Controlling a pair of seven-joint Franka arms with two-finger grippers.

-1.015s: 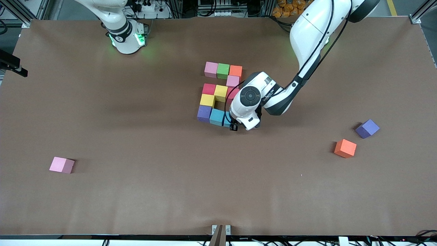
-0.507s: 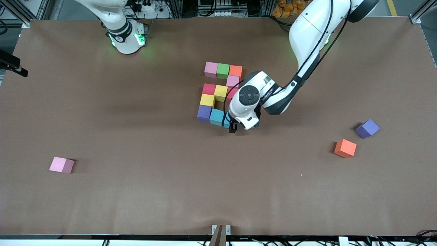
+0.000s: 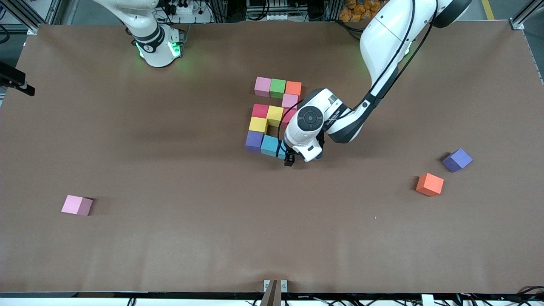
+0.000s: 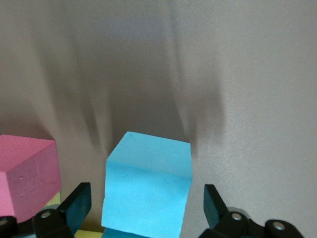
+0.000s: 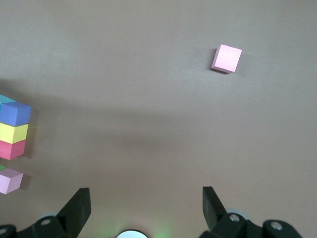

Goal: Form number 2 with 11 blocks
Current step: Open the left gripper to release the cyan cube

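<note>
The number 2 (image 3: 274, 117) lies mid-table, built of touching blocks: pink (image 3: 262, 86), green (image 3: 278, 88), orange (image 3: 293, 88), pink (image 3: 290, 101), red (image 3: 260, 111), yellow (image 3: 275, 115), yellow (image 3: 258, 125), purple (image 3: 254, 141), sky-blue and sky-blue (image 3: 270, 145). My left gripper (image 3: 293, 158) is low over the digit's end block, a sky-blue cube (image 4: 148, 191). It stands open (image 4: 147, 198), with a gap on each side of that cube. Another sky-blue block (image 4: 27, 173) sits beside it. My right gripper (image 5: 146, 201) waits open and bare near its base.
Three loose cubes lie apart from the digit: a pink one (image 3: 77, 205) toward the right arm's end, plus an orange one (image 3: 429, 184) and a purple one (image 3: 457, 160) toward the left arm's end. The brown table (image 3: 170, 238) stretches wide around them.
My left gripper's fingers have spread apart and let go of the sky-blue cube, which rests in the digit's nearest row. The hand shifted slightly. The right arm has not moved.
</note>
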